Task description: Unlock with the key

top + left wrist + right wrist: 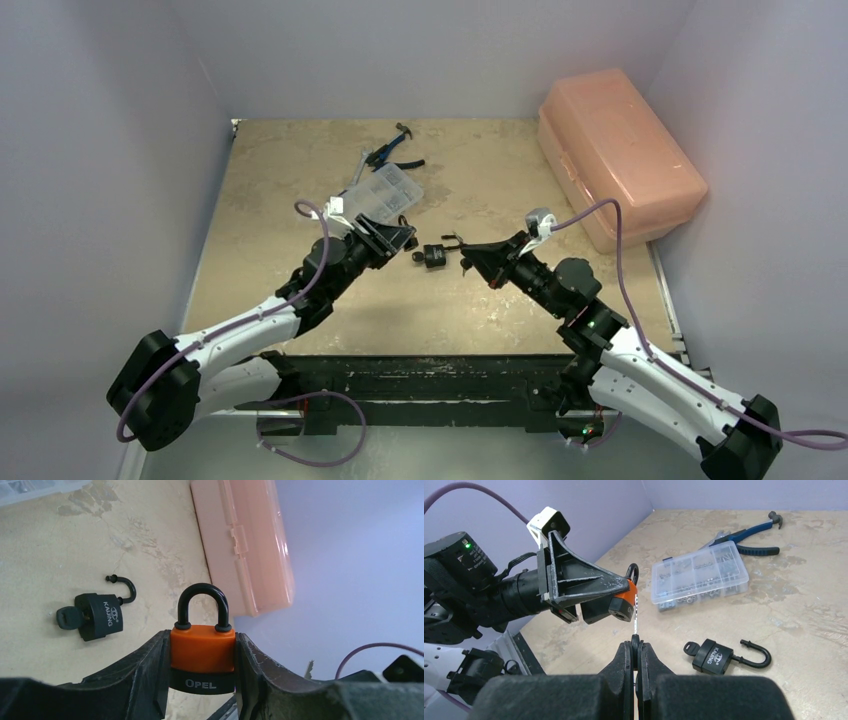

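Note:
My left gripper (202, 672) is shut on an orange and black OPEL padlock (202, 652), shackle closed and pointing away. In the right wrist view that padlock (623, 599) hangs above the table with its keyhole end facing my right gripper (635, 652). The right gripper is shut on the black head of a key (636, 621); the silver blade points up and its tip lies just right of the padlock's keyhole end, not inserted. In the top view the left gripper (400, 240) and the right gripper (470, 255) face each other.
A black KAIJING padlock (714, 656) lies on the table with its shackle open and a key in it; it also shows in the top view (433, 256). A clear parts box (385, 195), blue pliers (392, 152) and a pink case (620, 150) lie farther back.

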Robot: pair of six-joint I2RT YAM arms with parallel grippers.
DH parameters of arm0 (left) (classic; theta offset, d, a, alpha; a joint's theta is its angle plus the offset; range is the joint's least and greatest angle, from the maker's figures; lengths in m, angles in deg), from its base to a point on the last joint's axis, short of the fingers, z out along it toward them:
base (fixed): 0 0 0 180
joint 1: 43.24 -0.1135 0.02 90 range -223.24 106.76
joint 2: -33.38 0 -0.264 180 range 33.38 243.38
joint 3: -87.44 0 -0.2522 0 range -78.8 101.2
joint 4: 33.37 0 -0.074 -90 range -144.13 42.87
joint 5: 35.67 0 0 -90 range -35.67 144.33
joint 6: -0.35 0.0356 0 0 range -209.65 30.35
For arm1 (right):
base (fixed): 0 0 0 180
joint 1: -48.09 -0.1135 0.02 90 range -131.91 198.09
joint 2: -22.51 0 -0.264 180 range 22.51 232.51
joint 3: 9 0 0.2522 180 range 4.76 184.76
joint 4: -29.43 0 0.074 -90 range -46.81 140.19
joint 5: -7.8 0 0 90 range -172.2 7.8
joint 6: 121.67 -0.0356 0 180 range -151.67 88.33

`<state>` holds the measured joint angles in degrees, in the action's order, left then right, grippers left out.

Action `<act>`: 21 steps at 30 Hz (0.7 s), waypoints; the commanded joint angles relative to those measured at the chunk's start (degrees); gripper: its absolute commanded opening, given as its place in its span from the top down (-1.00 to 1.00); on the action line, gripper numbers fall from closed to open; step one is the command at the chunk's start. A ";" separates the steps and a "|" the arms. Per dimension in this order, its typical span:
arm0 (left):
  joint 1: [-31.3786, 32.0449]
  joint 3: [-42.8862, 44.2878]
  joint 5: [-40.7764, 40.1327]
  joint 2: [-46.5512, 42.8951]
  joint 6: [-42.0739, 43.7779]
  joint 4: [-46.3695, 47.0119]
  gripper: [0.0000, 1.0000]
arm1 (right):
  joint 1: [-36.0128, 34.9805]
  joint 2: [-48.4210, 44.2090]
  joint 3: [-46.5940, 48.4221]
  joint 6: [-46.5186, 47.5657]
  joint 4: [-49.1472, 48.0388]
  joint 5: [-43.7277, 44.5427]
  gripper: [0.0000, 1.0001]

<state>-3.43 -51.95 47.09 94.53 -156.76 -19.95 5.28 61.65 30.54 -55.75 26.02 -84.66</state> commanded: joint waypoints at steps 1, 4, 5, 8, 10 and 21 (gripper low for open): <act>-0.08 -0.44 -2.42 -2.00 -8.89 8.71 1.00 | -0.17 0.16 -0.11 -0.71 -1.72 0.82 1.00; -0.01 -1.72 -3.42 -1.93 -14.40 9.18 1.00 | -0.17 1.41 0.62 -1.13 -1.73 0.77 1.00; -0.03 -2.17 -3.73 -1.90 -16.10 9.23 1.00 | -0.17 1.87 0.85 -1.13 -1.73 0.71 1.00; -0.07 -2.81 -4.09 -1.80 -21.76 7.94 1.00 | -0.26 3.74 2.32 -1.24 -0.75 0.81 1.00; -0.02 -3.16 -4.05 -1.82 -23.56 8.08 1.00 | -0.49 5.26 3.49 -1.09 -0.06 0.83 1.00; 0.37 -8.72 -15.08 -7.48 -31.30 2.89 1.00 | -12.15 14.04 10.40 5.67 2.70 12.29 1.00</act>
<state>-3.34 -60.87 38.61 90.79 -183.65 -15.58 -5.82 74.59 37.73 -52.84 29.47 -77.25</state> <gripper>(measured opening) 0.451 0.038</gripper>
